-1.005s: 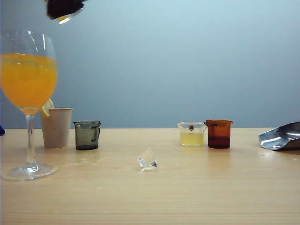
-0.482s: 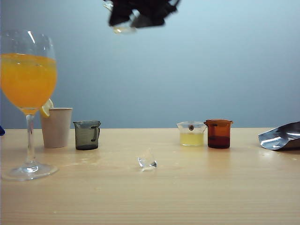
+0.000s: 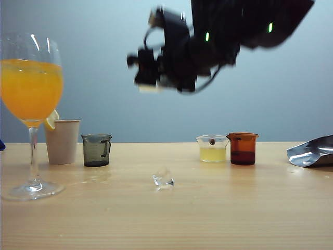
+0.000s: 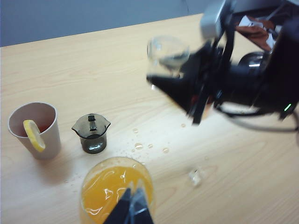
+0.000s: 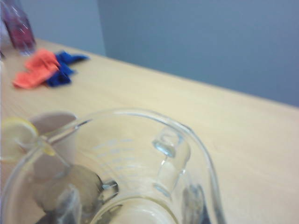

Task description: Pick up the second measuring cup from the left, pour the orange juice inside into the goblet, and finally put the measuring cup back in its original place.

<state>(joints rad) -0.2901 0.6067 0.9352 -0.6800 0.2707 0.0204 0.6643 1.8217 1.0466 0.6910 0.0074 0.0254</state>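
Right gripper point(image 3: 148, 78) with measuring cup point(image 4: 167, 56) high above open tabletop point(image 3: 218, 208).

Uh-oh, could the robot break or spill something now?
Maybe. The right hand carries the emptied measuring cup high over the table; if the grip slips, it could drop and crack. Its empty spot lies between the grey cup and the yellow cup, so a careless landing might bump one. The goblet is very full of orange juice, and the left hand hovers close to it.
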